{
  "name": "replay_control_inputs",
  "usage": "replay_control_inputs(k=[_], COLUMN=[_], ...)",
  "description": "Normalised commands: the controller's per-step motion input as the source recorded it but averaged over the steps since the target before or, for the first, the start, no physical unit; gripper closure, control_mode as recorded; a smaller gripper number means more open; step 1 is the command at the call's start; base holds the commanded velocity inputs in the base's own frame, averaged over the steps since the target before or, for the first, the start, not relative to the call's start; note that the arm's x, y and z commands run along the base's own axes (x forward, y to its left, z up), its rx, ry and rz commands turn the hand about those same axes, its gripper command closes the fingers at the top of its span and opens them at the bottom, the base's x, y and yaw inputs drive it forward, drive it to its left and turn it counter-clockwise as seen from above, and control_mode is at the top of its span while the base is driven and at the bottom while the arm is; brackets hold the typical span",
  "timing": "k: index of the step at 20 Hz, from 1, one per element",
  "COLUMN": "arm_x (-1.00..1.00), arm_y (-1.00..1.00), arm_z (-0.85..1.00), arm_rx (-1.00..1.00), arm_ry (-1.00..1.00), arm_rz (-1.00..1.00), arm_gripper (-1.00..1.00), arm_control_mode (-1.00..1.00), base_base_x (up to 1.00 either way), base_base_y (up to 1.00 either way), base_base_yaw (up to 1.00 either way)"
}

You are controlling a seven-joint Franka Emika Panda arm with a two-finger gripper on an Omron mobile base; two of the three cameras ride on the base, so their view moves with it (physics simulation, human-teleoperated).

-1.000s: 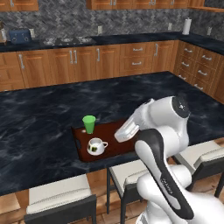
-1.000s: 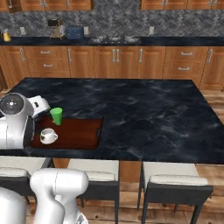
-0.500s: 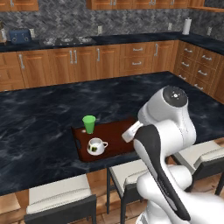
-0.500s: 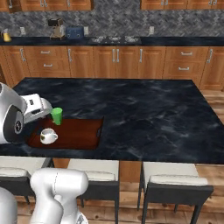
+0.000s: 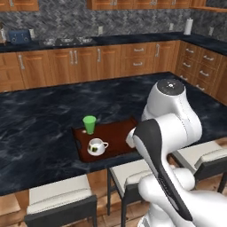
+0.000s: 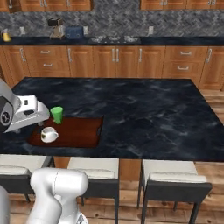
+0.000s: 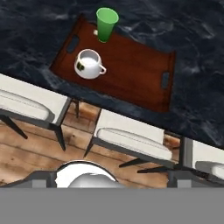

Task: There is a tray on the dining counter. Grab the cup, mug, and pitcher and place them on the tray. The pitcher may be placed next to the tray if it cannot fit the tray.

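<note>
The tray [image 7: 131,70] sits at the near edge of the surface [image 5: 40,115], right above the white-cushioned stools [image 7: 131,142], and two of the three items are already on it. The green cup [image 7: 106,22] stands upright at the tray's far rim, beside one cut-out handle. The white mug [image 7: 89,64] sits just nearer than the cup on the same end, handle pointing toward the tray's middle. They stand close but apart.

The tool [image 6: 30,113] hangs released, jaws spread wide and empty, high up and back from the tray's near long side, toward the stools.

By my read the pitcher is what's left, and I can't spot it here. The step in hand looks like pulling clear of the tray and going to find it. Doing it well means lifting away without brushing the cup, which looks light and tippy. The other half of the tray lies bare, so that's the sensible landing spot.

Textures now: the tray is dark reddish-brown wood, flat, with a low raised rim. The cup is smooth, tapered plastic-looking green. The mug is squat, rounded, glossy white with a dark mark on its side. The surface is black marble with pale veining, polished and probably slick.
</note>
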Motion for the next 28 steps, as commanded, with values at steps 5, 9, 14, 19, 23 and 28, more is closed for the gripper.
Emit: replay_control_inputs(k=[5,9,14,19,23,28], arm_x=[0.0,0.0,0.0,0.0,0.0,0.0], arm_y=[0.0,0.0,0.0,0.0,0.0,0.0], arm_z=[0.0,0.0,0.0,0.0,0.0,0.0], arm_rx=[0.0,0.0,0.0,0.0,0.0,0.0], arm_ry=[0.0,0.0,0.0,0.0,0.0,0.0], arm_rz=[0.0,0.0,0.0,0.0,0.0,0.0], arm_gripper=[-1.0,-1.0,-1.0,-1.0,-1.0,-1.0], arm_control_mode=[1.0,1.0,1.0,1.0,1.0,1.0], base_base_x=[-0.76,-0.31,-0.03,0.0,0.0,0.28], base_base_y=[0.48,0.96,1.0,1.0,1.0,1.0], base_base_yaw=[-0.03,0.0,0.0,0.0,0.0,0.0])
